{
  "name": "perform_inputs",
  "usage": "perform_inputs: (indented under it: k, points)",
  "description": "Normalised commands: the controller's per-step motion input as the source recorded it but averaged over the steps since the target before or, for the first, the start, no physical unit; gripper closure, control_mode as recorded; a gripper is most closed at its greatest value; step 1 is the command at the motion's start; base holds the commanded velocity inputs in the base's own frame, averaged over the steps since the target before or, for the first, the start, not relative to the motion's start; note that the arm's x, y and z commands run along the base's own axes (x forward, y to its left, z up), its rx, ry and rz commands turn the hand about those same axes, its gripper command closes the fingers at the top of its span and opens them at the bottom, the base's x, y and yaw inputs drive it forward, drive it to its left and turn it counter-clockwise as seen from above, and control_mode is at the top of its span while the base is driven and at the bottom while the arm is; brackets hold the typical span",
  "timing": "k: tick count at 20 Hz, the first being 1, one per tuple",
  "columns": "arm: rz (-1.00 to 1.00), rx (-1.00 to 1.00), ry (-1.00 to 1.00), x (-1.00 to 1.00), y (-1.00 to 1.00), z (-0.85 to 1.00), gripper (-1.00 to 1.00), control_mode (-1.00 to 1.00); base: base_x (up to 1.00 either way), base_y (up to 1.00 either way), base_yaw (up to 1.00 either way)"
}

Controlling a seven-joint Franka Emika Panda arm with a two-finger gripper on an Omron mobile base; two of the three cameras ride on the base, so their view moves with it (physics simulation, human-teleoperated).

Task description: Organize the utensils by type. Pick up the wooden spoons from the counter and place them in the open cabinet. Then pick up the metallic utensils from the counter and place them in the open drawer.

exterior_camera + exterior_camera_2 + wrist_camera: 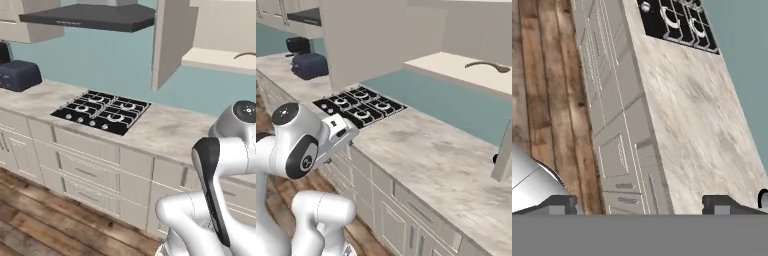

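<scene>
No writing is legible. The gripper [639, 205], jaws spread wide and empty, hangs over the counter's [426, 150] front edge. One wooden spoon [487, 65] lies on the open cabinet's [456, 67] shelf. The stretch of counter right of the cooktop [102, 111] is bare.

White arm [215, 200] folded close over its base, elbow bent, upper links stacked. In right base view the forearm [301, 142] reaches forward, wrist angled down and away. Gripper [643, 205] jaws spread wide, nothing between them; two dark fingertips [562, 204] at far sides of hand view.
</scene>
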Motion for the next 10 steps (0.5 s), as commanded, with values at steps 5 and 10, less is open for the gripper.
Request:
perform_inputs:
  k: [5,10]
  points:
    - [0.0,0.0,0.0,0.0,0.0,0.0,-1.0,1.0,-0.31,0.17,0.58]
    - [0.0,0.0,0.0,0.0,0.0,0.0,-1.0,1.0,-0.26,0.1,0.61]
